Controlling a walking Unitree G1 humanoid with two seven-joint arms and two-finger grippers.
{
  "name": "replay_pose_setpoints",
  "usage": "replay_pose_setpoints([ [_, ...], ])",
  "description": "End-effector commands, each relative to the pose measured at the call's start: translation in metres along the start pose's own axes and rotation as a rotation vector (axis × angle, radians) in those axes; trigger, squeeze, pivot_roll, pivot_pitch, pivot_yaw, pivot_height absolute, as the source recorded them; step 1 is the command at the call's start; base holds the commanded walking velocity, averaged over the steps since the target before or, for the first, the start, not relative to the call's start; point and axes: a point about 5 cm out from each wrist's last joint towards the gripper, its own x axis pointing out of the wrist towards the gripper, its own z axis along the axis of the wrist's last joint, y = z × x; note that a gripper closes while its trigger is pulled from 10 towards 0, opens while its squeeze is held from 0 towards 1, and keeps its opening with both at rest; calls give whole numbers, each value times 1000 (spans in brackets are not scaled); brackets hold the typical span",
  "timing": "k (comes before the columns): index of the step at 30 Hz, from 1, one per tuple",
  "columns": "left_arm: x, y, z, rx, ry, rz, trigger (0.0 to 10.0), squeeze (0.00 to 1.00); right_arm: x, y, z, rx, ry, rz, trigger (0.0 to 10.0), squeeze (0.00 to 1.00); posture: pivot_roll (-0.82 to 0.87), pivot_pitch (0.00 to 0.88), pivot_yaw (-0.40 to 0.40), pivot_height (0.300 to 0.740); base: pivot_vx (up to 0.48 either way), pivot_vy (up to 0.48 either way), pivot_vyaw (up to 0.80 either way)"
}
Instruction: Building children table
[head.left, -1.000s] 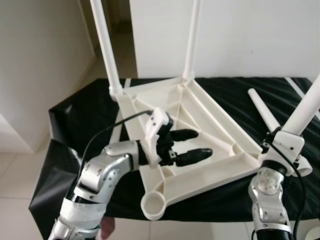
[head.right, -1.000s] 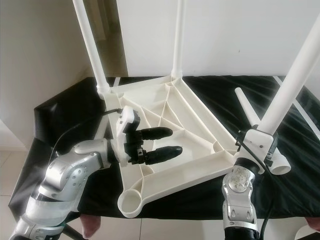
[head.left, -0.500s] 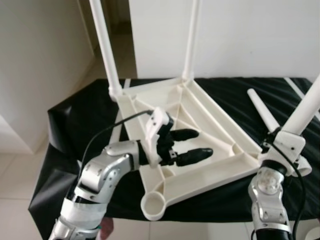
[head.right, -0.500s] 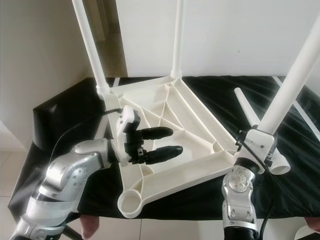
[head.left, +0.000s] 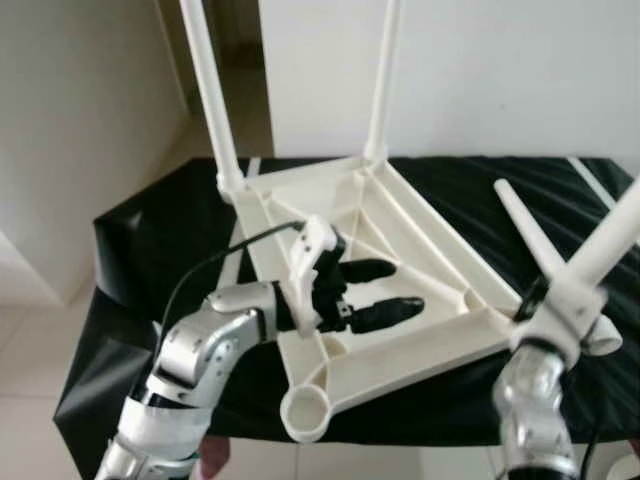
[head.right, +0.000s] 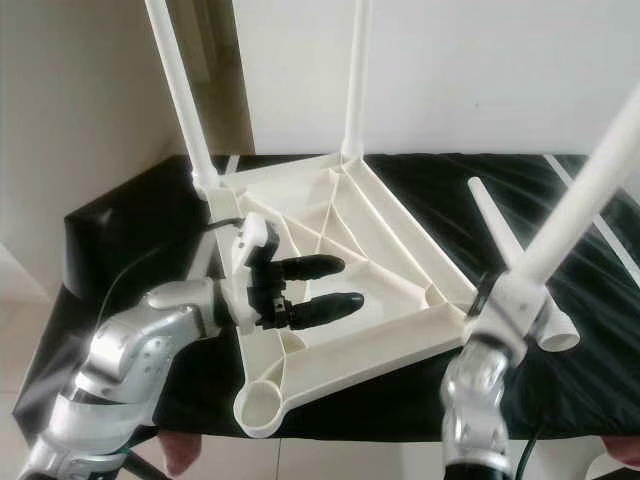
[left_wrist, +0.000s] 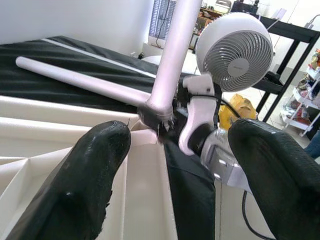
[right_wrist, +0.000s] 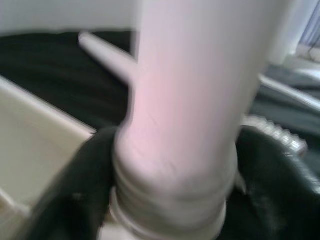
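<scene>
The white children's table top (head.left: 420, 235) lies upside down on a black-covered table (head.left: 150, 230). Two white legs (head.left: 210, 90) (head.left: 385, 80) stand in its far corners. My left gripper (head.left: 405, 285) is open, its fingers (left_wrist: 90, 175) spread well above the ribbed underside near the left rim. My right gripper (right_wrist: 177, 185) is shut on a third white leg (head.left: 612, 235) at its threaded end, by the near right corner, and the leg leans up to the right. A loose leg (head.left: 525, 235) lies on the cloth behind it. The near left corner socket (head.left: 305, 412) is open.
A white wall rises right behind the table. Pale floor tiles (head.left: 30, 340) show off the table's left side. In the left wrist view a white fan (left_wrist: 235, 50) and a black shelf (left_wrist: 290, 35) stand beyond the right arm.
My right arm has dipped a little, and the held leg now leans further to the right. The left gripper has stayed where it was, still open.
</scene>
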Motion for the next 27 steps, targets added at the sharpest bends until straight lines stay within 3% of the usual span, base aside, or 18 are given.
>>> replay_pose_setpoints([
  [1, 1, 1, 4, 13, -8, 15, 10000, 0, 5, -12, -3, -7, 19, -35, 10000, 1000, -16, 0, 30, 740, 0, 0, 0],
  [5, 2, 0, 2, 9, -4, 8, 10000, 0, 13, -19, 5, 0, -26, 25, 10000, 980, -21, 0, 29, 740, 0, 0, 0],
  [6, 3, -1, 2, 9, -2, 5, 10000, 0, 14, -20, 6, -4, -33, 31, 10000, 353, -21, 0, 29, 740, 0, 0, 0],
  [9, 3, -2, 1, 10, 0, 1, 10000, 0, 15, -21, 7, -9, -41, 38, 10000, 353, -21, 0, 29, 740, 0, 0, 0],
  [10, 5, -3, -1, 15, 12, -7, 10000, 0, 17, -23, 10, -9, -57, 77, 10000, 0, -24, 0, 29, 740, 0, 0, 0],
  [18, 16, -11, -17, 70, 104, -23, 10000, 0, 26, -28, 24, -20, -111, 241, 10000, 0, -31, 0, 30, 740, 0, 0, 0],
  [23, 21, -15, -18, 73, 105, -37, 10000, 0, 28, -31, 35, -41, -163, 328, 10000, 0, -34, 0, 31, 740, 0, 0, 0],
  [24, 22, -16, -17, 70, 99, -43, 10000, 0, 30, -32, 38, -30, -173, 344, 3529, 0, -34, 0, 31, 740, 0, 0, 0],
  [25, 23, -16, -17, 68, 95, -45, 10000, 0, 31, -34, 39, -20, -177, 354, 3529, 0, -34, 0, 31, 740, 0, 0, 0],
  [26, 24, -16, -16, 69, 92, -45, 10000, 0, 33, -35, 41, -12, -180, 369, 0, 0, -42, 0, 30, 740, 0, 0, 0],
  [27, 24, -16, -16, 69, 92, -45, 10000, 0, 33, -35, 41, -12, -180, 369, 0, 0, -42, 0, 30, 740, 0, 0, 0],
])
